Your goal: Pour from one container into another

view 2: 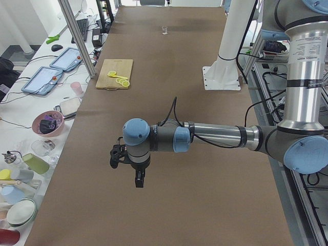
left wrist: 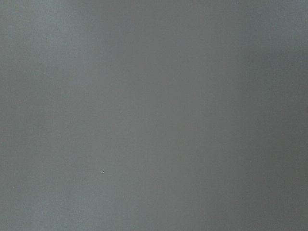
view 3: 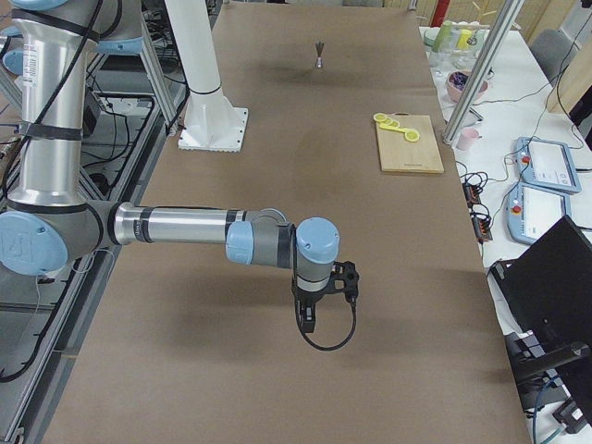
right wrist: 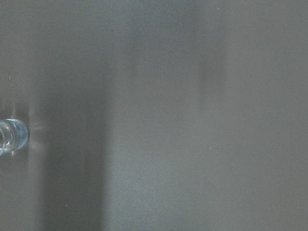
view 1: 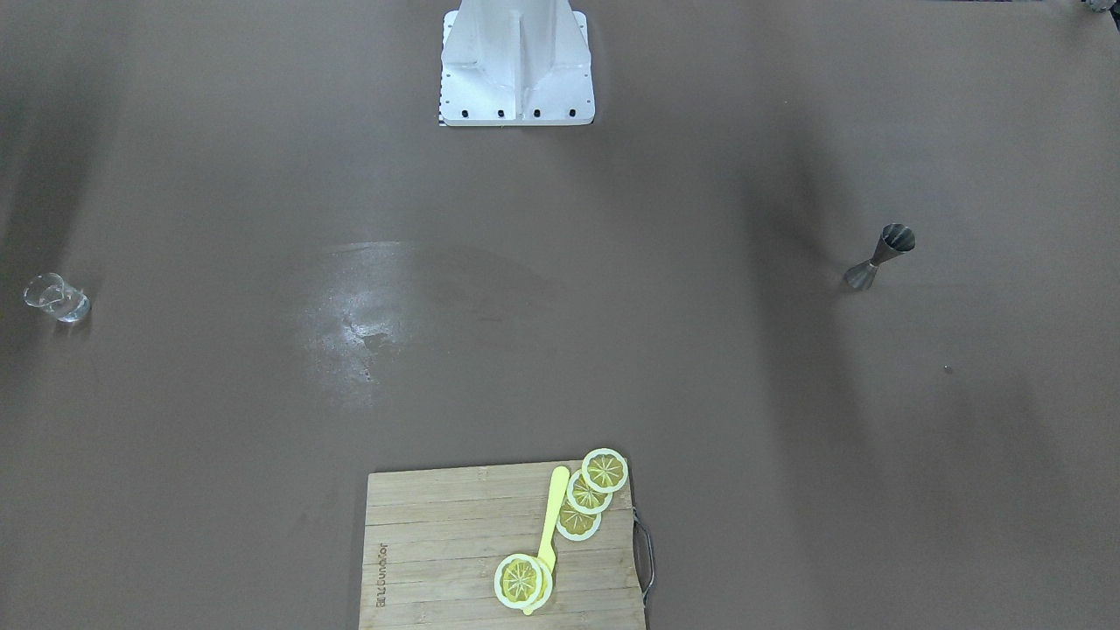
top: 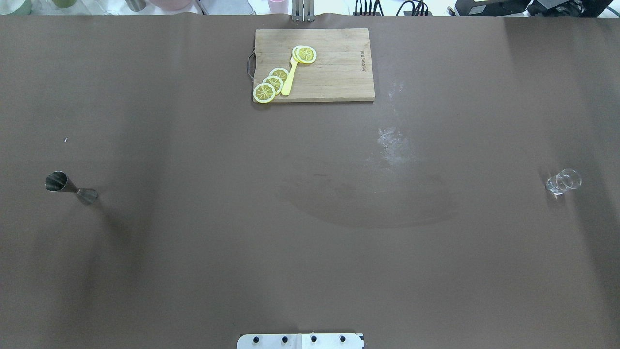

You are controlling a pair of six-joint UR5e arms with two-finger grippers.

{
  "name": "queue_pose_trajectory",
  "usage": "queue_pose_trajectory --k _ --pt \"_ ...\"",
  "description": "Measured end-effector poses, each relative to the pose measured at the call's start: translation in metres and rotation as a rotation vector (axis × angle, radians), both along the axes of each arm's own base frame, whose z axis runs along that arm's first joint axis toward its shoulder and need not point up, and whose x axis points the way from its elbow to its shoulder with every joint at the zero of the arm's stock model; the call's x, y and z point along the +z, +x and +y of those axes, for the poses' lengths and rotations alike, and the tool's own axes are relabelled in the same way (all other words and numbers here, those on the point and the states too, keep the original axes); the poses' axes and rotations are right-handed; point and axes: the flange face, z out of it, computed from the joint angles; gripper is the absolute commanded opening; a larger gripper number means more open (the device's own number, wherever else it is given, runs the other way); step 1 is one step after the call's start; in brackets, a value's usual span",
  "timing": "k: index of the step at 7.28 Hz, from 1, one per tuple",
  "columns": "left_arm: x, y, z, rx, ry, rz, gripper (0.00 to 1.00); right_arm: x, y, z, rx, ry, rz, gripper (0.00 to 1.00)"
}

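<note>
1. Front-facing view: the jigger (view 1: 879, 256) stood on the brown table (view 1: 665, 367) at mid right, and the cup (view 1: 57, 297) stood at the far left edge, well apart from it. A wooden board (view 1: 437, 542) at bottom centre carried lemon slices (view 1: 588, 493) and a yellow knife (view 1: 551, 512). A mark was printed along the board's left side, too small to read. The white base (view 1: 516, 66) showed at the top. No arm or gripper was in this view.
2. Overhead view: the sides were mirrored, with the jigger at mid left and the cup at mid right. The board lay at top centre. Again no gripper showed.
3. Left side view: this was the only view with the left gripper (view 2: 139, 180), which hung above the table near frame centre and pointed down. Whether its fingers were spread or pressed together could not be told. The cup was a tiny speck at the top, and tablets (view 2: 56, 69) lay on a side bench at left.
4. Right side view: this was the only view with the right gripper (view 3: 308, 319), which pointed down over the table at lower centre. Its fingers' state could not be told either. The jigger stood upright at top centre.
5. Left wrist view: only bare table showed.
6. Right wrist view: the cup was cut off by the left edge at mid height, and the rest was table.
</note>
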Motion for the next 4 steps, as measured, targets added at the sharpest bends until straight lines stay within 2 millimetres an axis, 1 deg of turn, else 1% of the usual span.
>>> queue_pose_trajectory --k 4 --pt "-0.0006 0.0006 -0.0011 -0.003 0.007 -0.001 0.99 0.0000 0.0001 -0.0019 0.000 0.001 0.001 1.00"
